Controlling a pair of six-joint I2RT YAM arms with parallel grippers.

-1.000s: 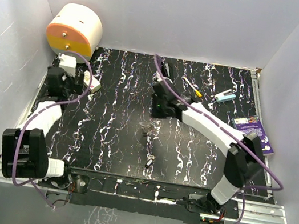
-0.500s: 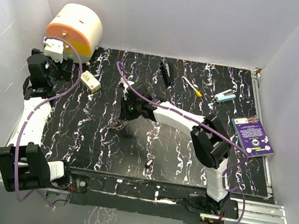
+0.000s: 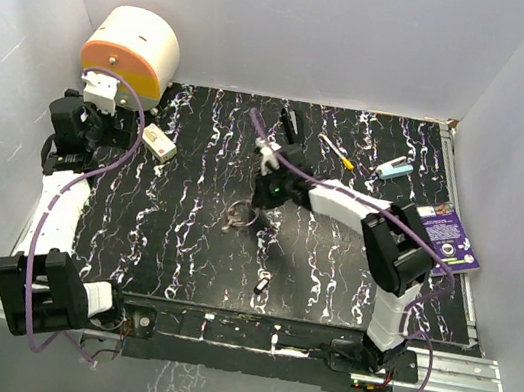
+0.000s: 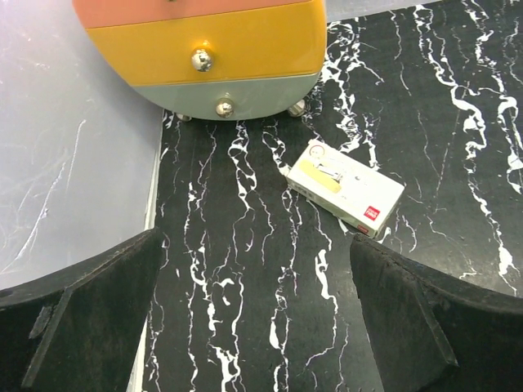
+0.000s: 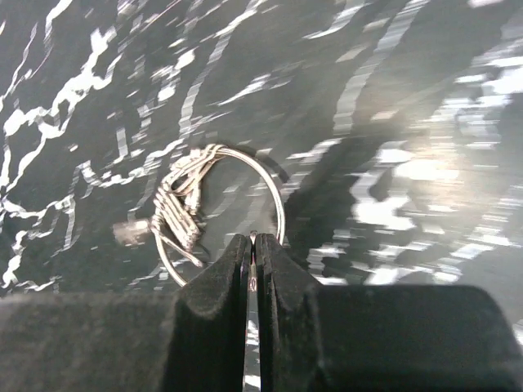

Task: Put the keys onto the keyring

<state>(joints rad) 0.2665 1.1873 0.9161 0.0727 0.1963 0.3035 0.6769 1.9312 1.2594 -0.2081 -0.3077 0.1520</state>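
A: Quick, right wrist cam vs top cam?

B: Wrist cam has the detail. Right end effector (image 5: 252, 241): jaws pressed together, hairline slit only, w/ the near rim of the keyring (image 5: 276, 196) nipped at the tips. Keys (image 5: 176, 214) are bunched at the ring's left side. Too blurred to count them. Can't tell if the ring is lifted or lying flat.

A: And from above?

B: Top cam gives the place only: ring and keys are a small silvery tangle approx mid-counter (image 3: 183, 243), just off the right arm's tip. The grip itself can't be read from up there.

A: Left side?

B: Left end effector (image 4: 255, 269) is spread wide, both fingers (image 4: 82, 318) at the frame edges, nothing btwn them but bare counter. Its cam shows a small white-and-yellow box (image 4: 345, 188) ahead to the right. It also shows the front of the round drawer unit (image 4: 204, 41) w/ 2 knobs (image 4: 202, 57). Top cam puts that unit in the far-left corner, box just beside it.

A: Counts?

B: 2 arms, 2 end effectors, 1 keyring, 1 box, 1 drawer unit. Far side of the counter, top cam only: 1 black stick (image 3: 290, 123), 1 yellow-handled tool (image 3: 336, 151), 1 teal item (image 3: 396, 169). Right edge: 1 purple card (image 3: 445, 239). Near the front: 1 small dark bit (image 3: 263, 284), too small to tell what it is.
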